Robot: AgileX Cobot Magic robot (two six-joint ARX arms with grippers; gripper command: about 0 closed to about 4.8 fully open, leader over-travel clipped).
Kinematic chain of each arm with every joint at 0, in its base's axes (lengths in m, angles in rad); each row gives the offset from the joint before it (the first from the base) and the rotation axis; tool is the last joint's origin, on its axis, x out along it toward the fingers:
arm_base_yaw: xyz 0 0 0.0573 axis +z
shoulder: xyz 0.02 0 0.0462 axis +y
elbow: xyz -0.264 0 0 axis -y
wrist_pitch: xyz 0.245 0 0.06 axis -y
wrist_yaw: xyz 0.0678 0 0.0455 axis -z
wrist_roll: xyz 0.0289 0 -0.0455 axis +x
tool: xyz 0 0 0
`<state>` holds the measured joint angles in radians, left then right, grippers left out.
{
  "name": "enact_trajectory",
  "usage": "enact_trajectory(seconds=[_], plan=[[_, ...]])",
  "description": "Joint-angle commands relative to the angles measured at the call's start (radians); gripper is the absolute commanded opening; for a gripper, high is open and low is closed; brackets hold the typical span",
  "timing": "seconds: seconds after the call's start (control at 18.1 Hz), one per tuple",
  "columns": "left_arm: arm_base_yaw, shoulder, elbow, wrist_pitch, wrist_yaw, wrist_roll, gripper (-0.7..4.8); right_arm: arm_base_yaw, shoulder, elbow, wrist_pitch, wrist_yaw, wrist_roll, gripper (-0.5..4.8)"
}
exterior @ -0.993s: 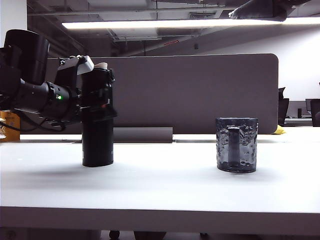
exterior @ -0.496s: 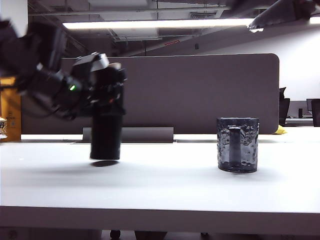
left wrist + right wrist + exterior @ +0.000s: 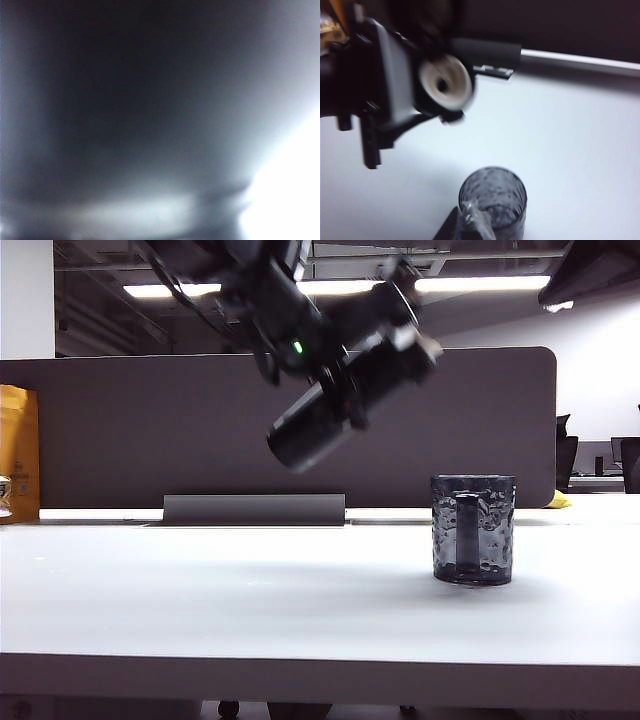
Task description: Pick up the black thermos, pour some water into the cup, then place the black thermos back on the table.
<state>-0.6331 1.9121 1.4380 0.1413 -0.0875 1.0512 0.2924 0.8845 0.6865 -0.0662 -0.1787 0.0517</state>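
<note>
Black thermos [image 3: 335,405] tilted, beige spout [image 3: 445,86] up-left of cup [image 3: 473,528]; left gripper [image 3: 345,370] jaws clamp it; right gripper [image 3: 465,225] jaws together above cup; open white surface [image 3: 250,590] left of cup

One black flask [image 3: 340,400] hangs tilted in the air, clamped in the left gripper [image 3: 345,380], one of two grippers. The right gripper [image 3: 452,230] shows only as a dark tip high above the mug, its jaws closed. One grey glass mug [image 3: 473,529] stands on the one white table [image 3: 250,600]. One yellow bag [image 3: 18,455] sits at the far left.
</note>
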Motion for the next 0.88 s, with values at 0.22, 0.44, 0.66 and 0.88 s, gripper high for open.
enact_trajectory(seconds=[0.22,0.44,0.66,0.88], plan=[[-0.039,0.105,0.020,0.190,-0.123,0.307,-0.05,0.000,0.010,0.001,-0.036,0.001,-0.090,-0.08],[-0.038,0.105,0.023,0.307,-0.080,0.446,-0.05,0.000,0.034,0.000,-0.046,0.001,-0.092,-0.08],[-0.040,0.106,0.026,0.380,0.041,0.660,-0.05,0.000,0.039,0.000,-0.049,0.001,-0.113,-0.08],[-0.011,0.108,0.026,0.436,0.113,0.790,-0.05,0.000,0.039,0.000,-0.051,-0.026,-0.112,-0.08]])
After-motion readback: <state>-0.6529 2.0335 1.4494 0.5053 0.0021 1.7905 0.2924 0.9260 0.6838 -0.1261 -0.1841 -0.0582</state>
